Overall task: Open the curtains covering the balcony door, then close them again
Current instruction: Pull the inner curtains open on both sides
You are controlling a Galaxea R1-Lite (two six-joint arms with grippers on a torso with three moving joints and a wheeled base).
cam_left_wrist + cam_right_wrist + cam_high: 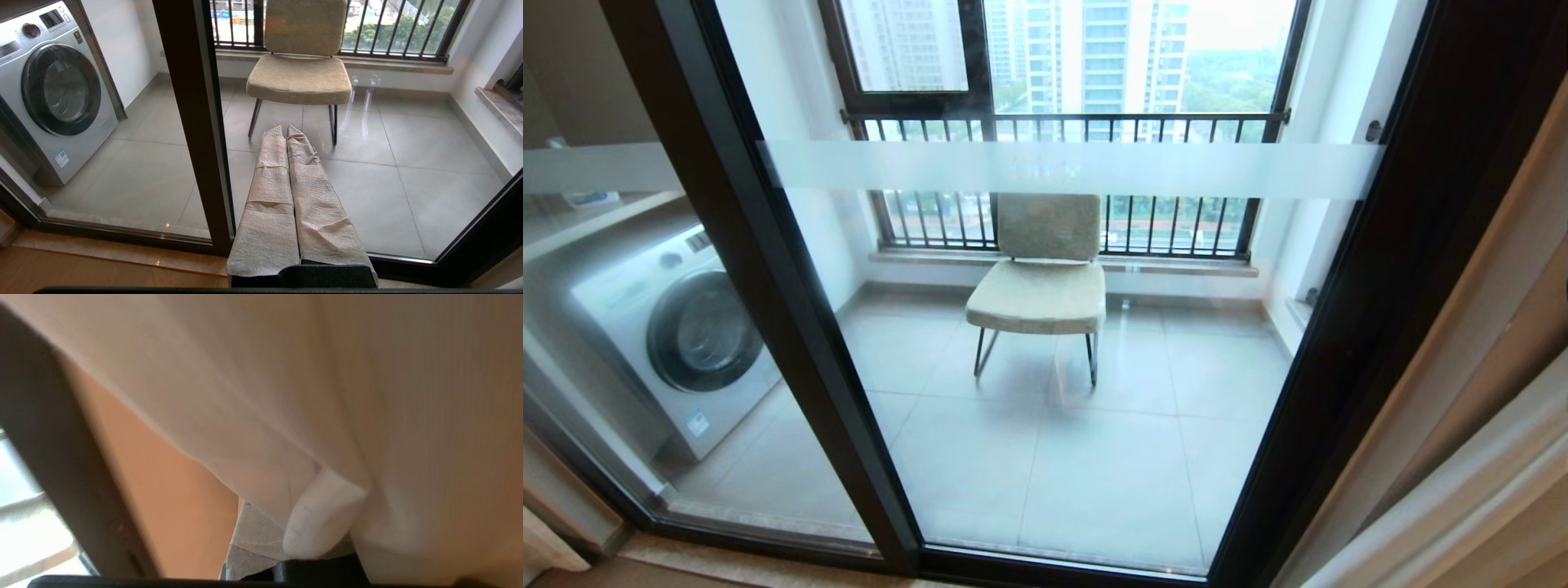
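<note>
1. Head view: balcony door (1029,343) uncovered; curtains (1494,392) bunched at its right edge; no arm visible.
2. Left wrist: left gripper (284,130) pressed together, empty, parked facing the glass.
3. Right wrist: right gripper (286,522) pinched shut, sheer curtain fabric draped over its fingers, likely to drag it closed.

We see soft daylight through the balcony door (1094,327), hazy glare on its glass, bent frame edges, blurred, out-of-focus curtains (286,396) close up.

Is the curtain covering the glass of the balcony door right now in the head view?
No, the balcony door glass is bare, and the curtains sit bunched at its right edge.
</note>
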